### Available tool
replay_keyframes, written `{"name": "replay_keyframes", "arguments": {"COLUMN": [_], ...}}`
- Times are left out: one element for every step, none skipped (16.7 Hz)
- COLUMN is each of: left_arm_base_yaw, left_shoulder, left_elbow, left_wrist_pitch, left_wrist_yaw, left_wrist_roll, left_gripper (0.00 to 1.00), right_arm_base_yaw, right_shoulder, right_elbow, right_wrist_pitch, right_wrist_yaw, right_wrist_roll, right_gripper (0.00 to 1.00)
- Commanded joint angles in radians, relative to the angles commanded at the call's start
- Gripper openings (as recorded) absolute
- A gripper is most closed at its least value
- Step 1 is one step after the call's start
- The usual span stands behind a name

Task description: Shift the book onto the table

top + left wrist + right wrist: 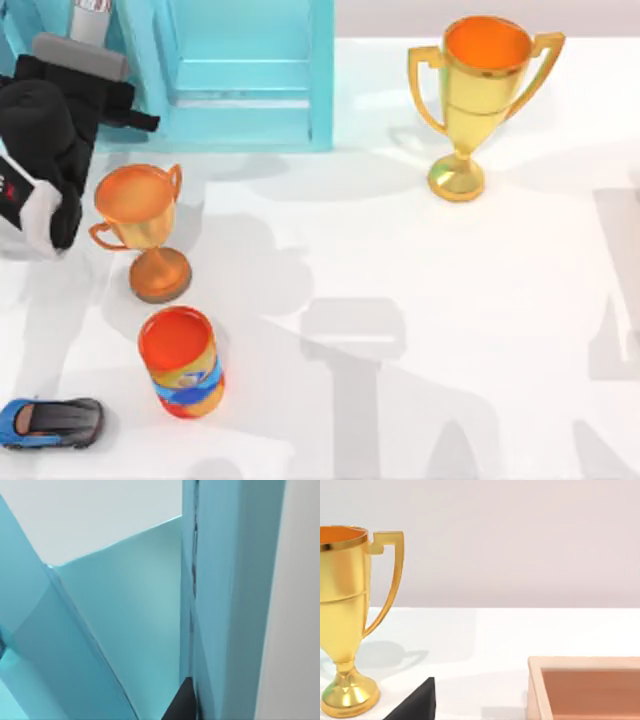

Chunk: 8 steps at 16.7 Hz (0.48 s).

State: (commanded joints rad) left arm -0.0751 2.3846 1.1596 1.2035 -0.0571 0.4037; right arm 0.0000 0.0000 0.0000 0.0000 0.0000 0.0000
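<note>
Your left arm [50, 150], bulky black w/ a grey block, reaches into the glossy turquoise shelf unit [250, 75] at the smooth white table [450, 300] top-left; can't tell its grip state or where the book sits. Nearby: copper trophy [140, 225], orange can [182, 362], gold trophy [480, 100]
</note>
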Motion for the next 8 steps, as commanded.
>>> {"name": "replay_keyframes", "arguments": {"left_arm_base_yaw": [0.006, 0.007, 0.012, 0.02, 0.028, 0.032, 0.033, 0.032], "left_shoulder": [0.002, 0.0, -0.011, -0.032, -0.064, -0.106, -0.159, -0.217], "left_elbow": [-0.003, -0.003, -0.005, -0.011, -0.021, -0.036, -0.055, -0.078], "left_wrist_pitch": [0.0, 0.0, 0.001, 0.0, -0.005, -0.016, -0.036, -0.064], "left_wrist_yaw": [-0.001, -0.001, 0.002, 0.006, 0.012, 0.017, 0.022, 0.026], "left_wrist_roll": [0.002, 0.002, 0.001, 0.0, -0.003, -0.005, -0.007, -0.009], "left_gripper": [0.0, 0.0, 0.0, 0.0, 0.0, 0.0, 0.0, 0.0], "right_arm_base_yaw": [0.0, 0.0, 0.0, 0.0, 0.0, 0.0, 0.0, 0.0], "right_shoulder": [0.0, 0.0, 0.0, 0.0, 0.0, 0.0, 0.0, 0.0], "right_elbow": [0.0, 0.0, 0.0, 0.0, 0.0, 0.0, 0.0, 0.0], "right_wrist_pitch": [0.0, 0.0, 0.0, 0.0, 0.0, 0.0, 0.0, 0.0], "right_wrist_yaw": [0.0, 0.0, 0.0, 0.0, 0.0, 0.0, 0.0, 0.0], "right_wrist_roll": [0.0, 0.0, 0.0, 0.0, 0.0, 0.0, 0.0, 0.0], "right_gripper": [1.0, 1.0, 1.0, 1.0, 1.0, 1.0, 1.0, 1.0]}}
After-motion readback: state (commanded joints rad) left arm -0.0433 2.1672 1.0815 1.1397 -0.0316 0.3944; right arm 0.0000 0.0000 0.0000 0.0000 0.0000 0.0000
